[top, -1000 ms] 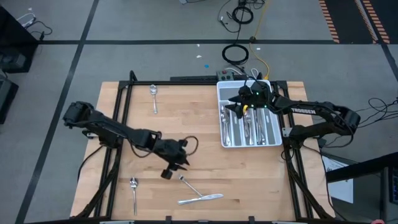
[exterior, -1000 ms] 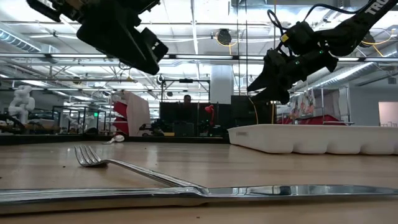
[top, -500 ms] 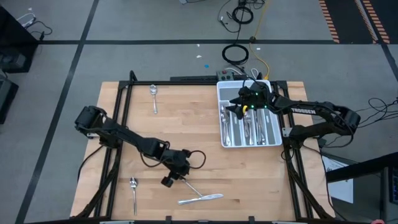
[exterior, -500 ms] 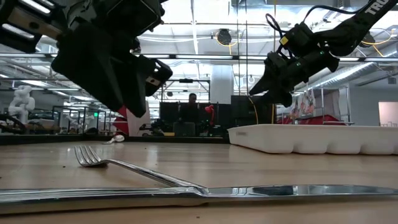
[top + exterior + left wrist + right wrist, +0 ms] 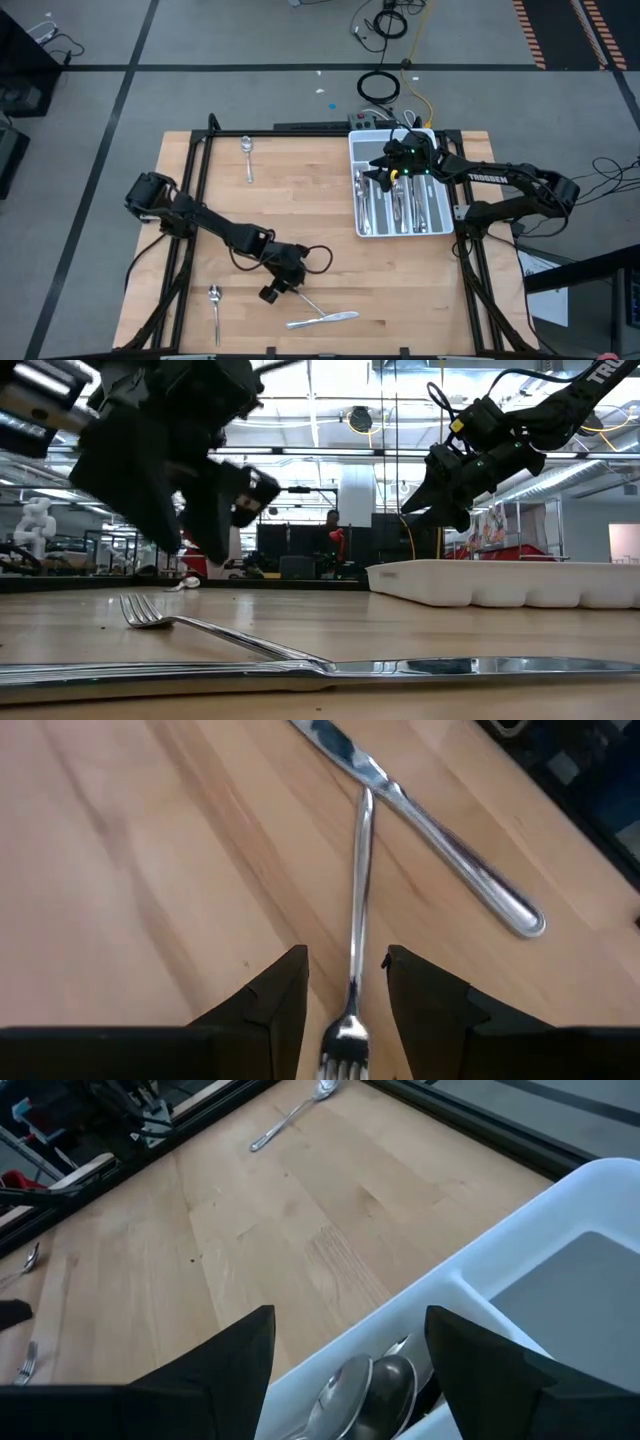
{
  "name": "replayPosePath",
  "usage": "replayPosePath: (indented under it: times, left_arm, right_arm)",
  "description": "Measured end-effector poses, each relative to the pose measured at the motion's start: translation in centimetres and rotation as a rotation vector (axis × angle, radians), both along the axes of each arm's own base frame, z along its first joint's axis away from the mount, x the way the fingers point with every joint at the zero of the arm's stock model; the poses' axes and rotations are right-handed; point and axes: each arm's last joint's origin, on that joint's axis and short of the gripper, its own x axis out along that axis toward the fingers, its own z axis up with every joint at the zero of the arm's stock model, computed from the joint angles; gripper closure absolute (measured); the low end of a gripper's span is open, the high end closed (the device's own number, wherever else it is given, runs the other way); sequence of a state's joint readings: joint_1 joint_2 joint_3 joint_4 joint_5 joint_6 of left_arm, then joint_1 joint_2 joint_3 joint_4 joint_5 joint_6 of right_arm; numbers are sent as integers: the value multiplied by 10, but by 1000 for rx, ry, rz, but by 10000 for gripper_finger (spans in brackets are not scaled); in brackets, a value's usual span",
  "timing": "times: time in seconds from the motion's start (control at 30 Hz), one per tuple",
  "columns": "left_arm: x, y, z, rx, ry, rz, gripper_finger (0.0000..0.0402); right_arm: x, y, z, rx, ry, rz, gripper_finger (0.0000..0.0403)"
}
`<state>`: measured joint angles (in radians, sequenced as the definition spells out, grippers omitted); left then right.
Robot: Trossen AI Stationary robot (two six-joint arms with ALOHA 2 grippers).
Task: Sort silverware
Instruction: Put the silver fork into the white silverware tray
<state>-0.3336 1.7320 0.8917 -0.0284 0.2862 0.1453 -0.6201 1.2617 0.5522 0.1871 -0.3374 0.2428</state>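
Left pincer [image 5: 345, 982] hangs low with its fingers apart on both sides of the fork [image 5: 357, 910], whose far end touches the knife [image 5: 420, 815].

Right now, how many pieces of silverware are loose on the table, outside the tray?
4: a spoon at the far edge, a spoon near the front left, and a fork touching a knife at the front.

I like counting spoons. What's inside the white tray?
The white tray holds shiny silverware, sorted into long slots; spoon bowls show in one. The right gripper hovering above covers part, so I can't count them.
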Motion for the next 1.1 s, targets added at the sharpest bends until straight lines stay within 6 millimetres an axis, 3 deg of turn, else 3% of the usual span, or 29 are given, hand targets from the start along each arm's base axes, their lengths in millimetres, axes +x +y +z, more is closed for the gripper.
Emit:
replayPosePath:
  times: [0.47, 0.6, 0.73, 0.93, 1.1]
  left_arm:
    - [10, -7, -52, 51, 59, -55, 259]
    - [10, -10, -62, 68, 74, -72, 296]
    - [10, -9, -60, 76, 68, -62, 381]
    - [13, -1, -53, 11, 107, 40, 390]
    - [14, 17, -35, 24, 90, 158, 390]
  right_arm:
    - [-2, 1, -4, 30, 34, 0, 154]
    - [-2, 1, -4, 31, 33, 1, 154]
    - [-2, 1, -4, 33, 33, 0, 154]
    - [-2, 1, -3, 60, 22, -12, 154]
    - [-1, 2, 2, 71, -25, -5, 154]
